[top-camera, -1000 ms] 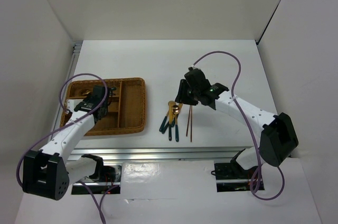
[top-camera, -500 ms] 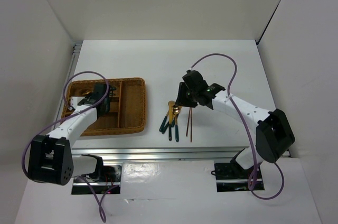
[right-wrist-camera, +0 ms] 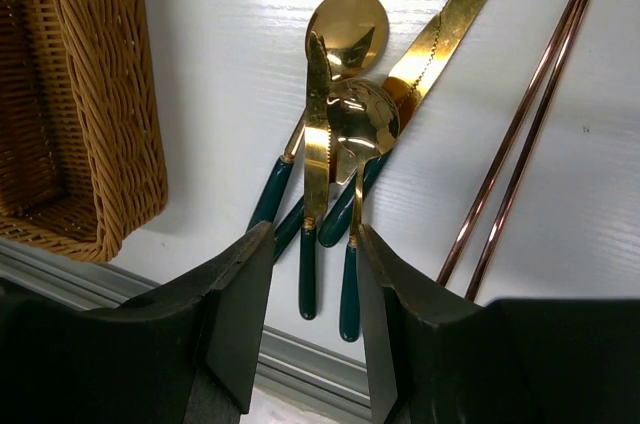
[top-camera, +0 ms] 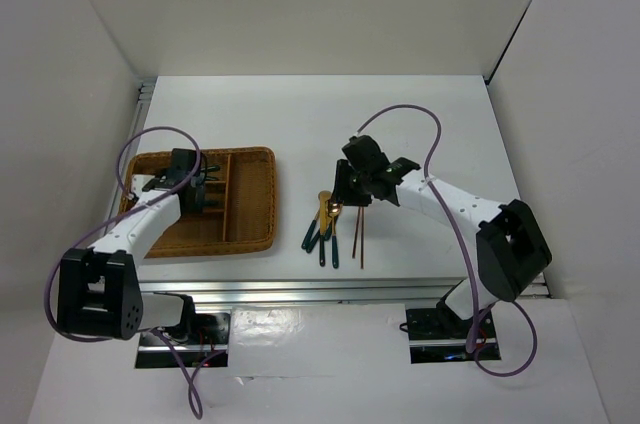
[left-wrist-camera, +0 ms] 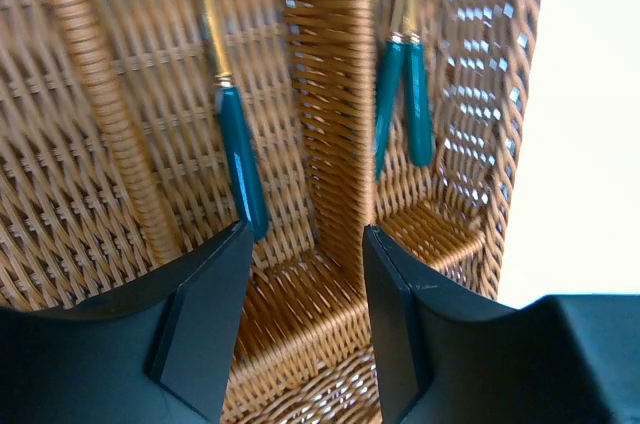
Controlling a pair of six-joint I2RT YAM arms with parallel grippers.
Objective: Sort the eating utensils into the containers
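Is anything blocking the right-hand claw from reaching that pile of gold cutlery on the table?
Nothing visible does. The right gripper hangs open directly over the cutlery pile, and the chopsticks lie off to the side, not in between.

Overhead view, whole table (top-camera: 400,124); wrist views close on tray (left-wrist-camera: 325,94), utensils (right-wrist-camera: 318,144).

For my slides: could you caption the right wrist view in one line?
Right gripper, jaws apart, poised over gold-headed, teal-handled utensils, chopsticks to one side, wicker tray to the other.
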